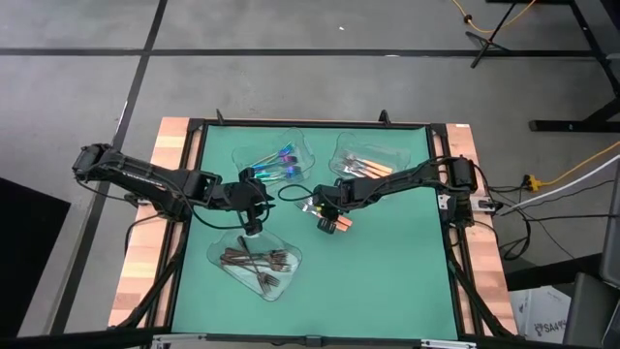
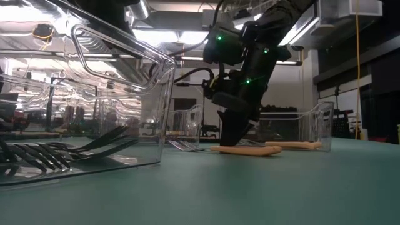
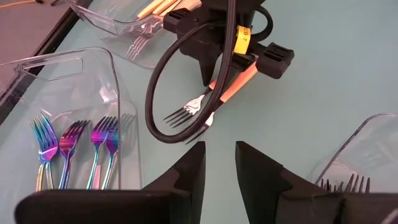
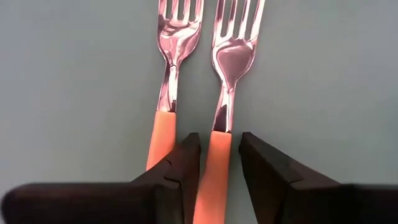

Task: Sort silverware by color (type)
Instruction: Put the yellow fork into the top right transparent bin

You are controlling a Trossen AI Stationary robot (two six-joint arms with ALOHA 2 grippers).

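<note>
Three clear plastic trays (image 1: 341,155) on a green table (image 1: 387,262)

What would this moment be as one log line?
right gripper: open astride orange-handled fork on mat | left gripper: open, empty, waiting between trays

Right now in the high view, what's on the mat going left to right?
Clear plastic tray of dark brown-black forks → clear tray of iridescent blue-purple forks → two loose orange-handled silver forks under the right end effector → clear tray of orange-handled forks.
</note>
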